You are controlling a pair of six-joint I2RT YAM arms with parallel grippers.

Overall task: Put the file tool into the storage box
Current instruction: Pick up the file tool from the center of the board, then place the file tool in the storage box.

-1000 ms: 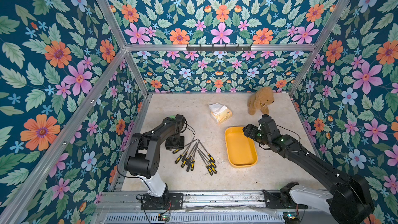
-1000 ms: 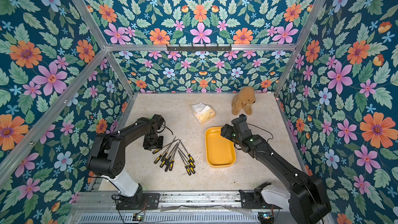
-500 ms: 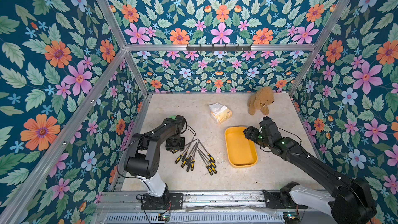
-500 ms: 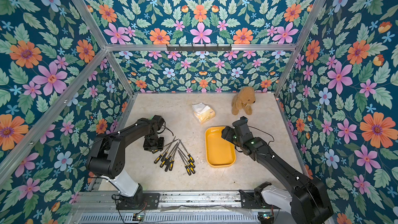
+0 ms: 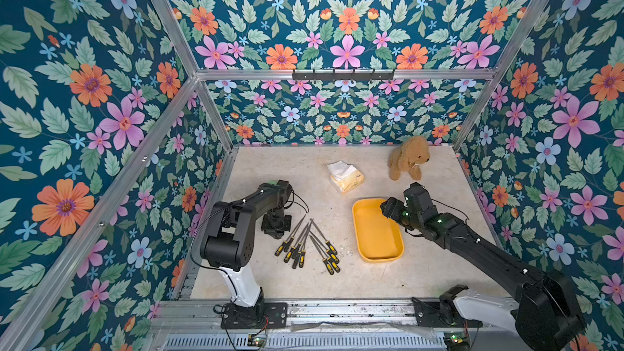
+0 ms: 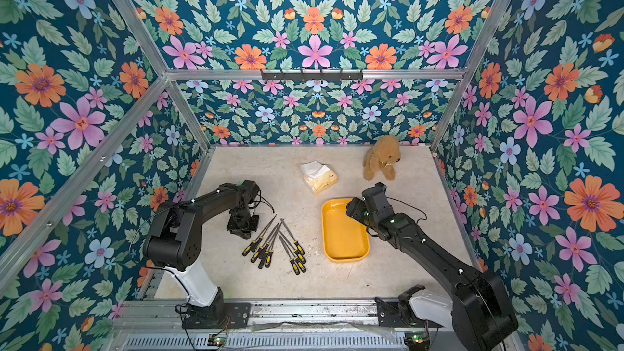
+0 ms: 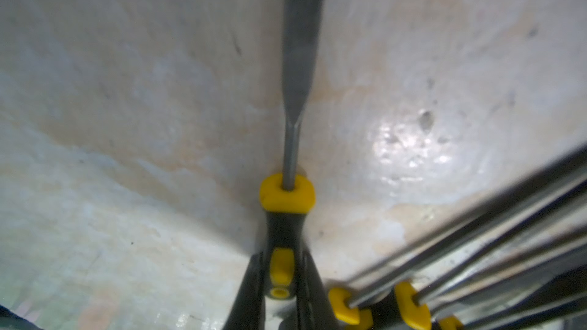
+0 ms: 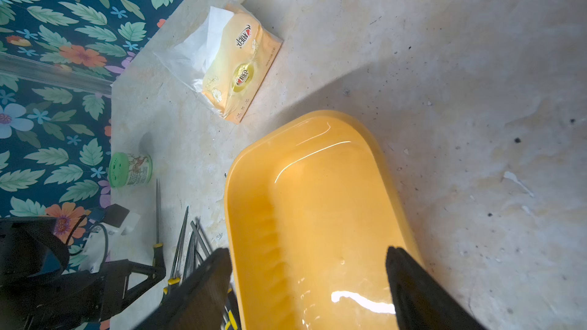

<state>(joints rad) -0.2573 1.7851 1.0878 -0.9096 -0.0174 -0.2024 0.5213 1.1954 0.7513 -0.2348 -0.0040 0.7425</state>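
I'm pinching the left gripper (image 7: 279,268) closed on the file tool (image 7: 300,58) by its black-and-yellow handle; its flat grey blade is lying on the mottled table (image 7: 127,122), nearer the left edge. The right gripper (image 8: 308,250) is hanging spread wide over the glossy, round-cornered storage box (image 8: 317,192).

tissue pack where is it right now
In a top view the tissue pack lies just beyond the storage box, left of the plush dog.

About 9 files (image 5: 302,238), 1 storage box (image 5: 377,231), 1 tissue pack (image 5: 346,177), 1 plush dog (image 5: 408,158), 1 green-lidded jar (image 8: 131,169)
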